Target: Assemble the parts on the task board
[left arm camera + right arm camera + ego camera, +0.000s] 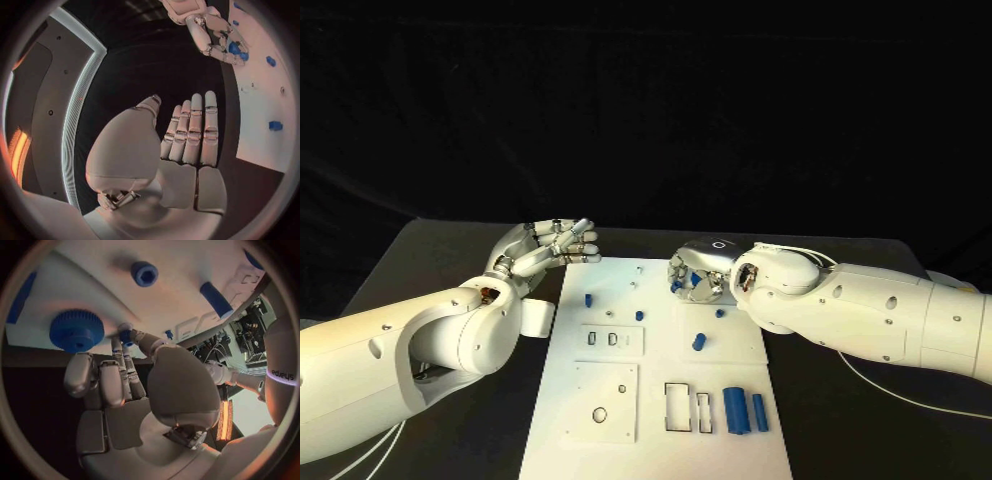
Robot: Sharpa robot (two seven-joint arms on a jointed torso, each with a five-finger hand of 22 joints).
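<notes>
White task board (733,395) at table centre, right hand (701,272) over its far end at about one o'clock, fingertips pinching a small blue part (125,335) beside a blue gear (76,330), left hand (553,248) at ten o'clock off the board's edge, fingers straight, pressed together, holding nothing, two blue cylinders (746,412) lying near at five o'clock

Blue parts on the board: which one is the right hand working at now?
The small blue part at the right hand fingertips, near the board's far right edge. The large knurled blue part lies just beside it; the long blue cylinders lie untouched at the near end.

one task board (661,440), two hands (560,245), about seven blue parts (738,411)
</notes>
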